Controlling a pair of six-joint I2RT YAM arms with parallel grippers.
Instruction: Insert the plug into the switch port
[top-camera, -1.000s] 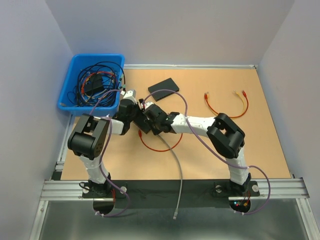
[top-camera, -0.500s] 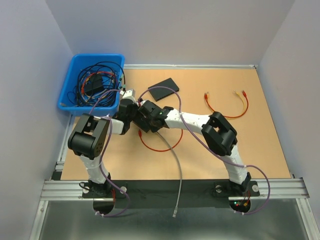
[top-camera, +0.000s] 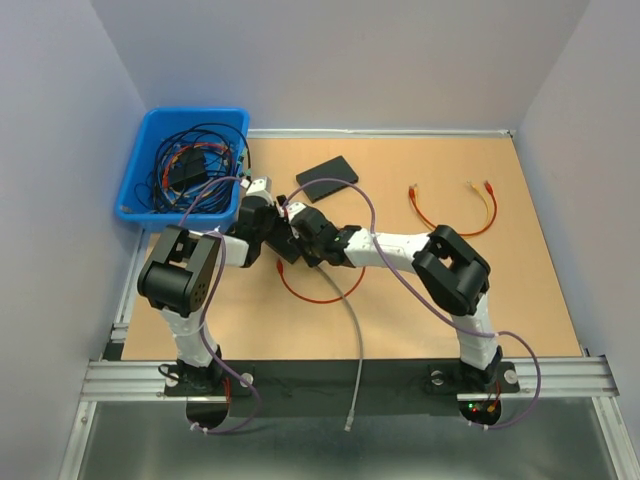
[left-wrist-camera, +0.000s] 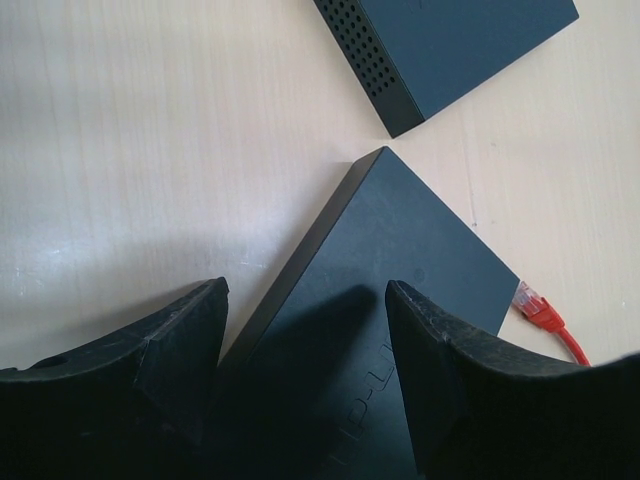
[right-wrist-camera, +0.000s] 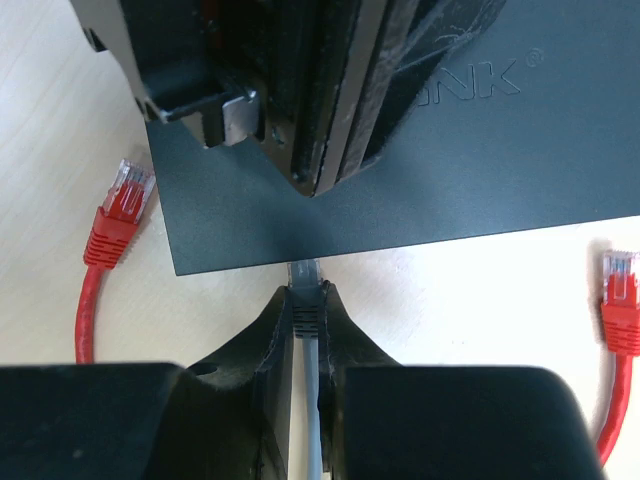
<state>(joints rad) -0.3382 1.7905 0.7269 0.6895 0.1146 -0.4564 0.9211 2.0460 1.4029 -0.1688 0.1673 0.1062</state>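
Observation:
A black switch (left-wrist-camera: 400, 300) lies flat on the table under both grippers; in the right wrist view (right-wrist-camera: 450, 170) its near edge faces me. My left gripper (left-wrist-camera: 305, 290) is open, its fingers straddling and resting over the switch's top. In the top view it (top-camera: 278, 232) sits just left of my right gripper (top-camera: 303, 243). My right gripper (right-wrist-camera: 308, 290) is shut on a grey cable's plug (right-wrist-camera: 305, 272), whose tip meets the switch's near edge. The port itself is hidden.
A second black box (top-camera: 327, 177) lies beyond the switch. A red cable loop (top-camera: 320, 290) lies by the grippers, with its plugs (right-wrist-camera: 118, 215) beside the switch. A blue bin (top-camera: 135, 190) of cables stands far left. Red and yellow cables (top-camera: 450, 215) lie to the right.
My right arm swung towards the far left half a second ago and has come back to about its first pose, still holding the plug. The left gripper has hardly moved.

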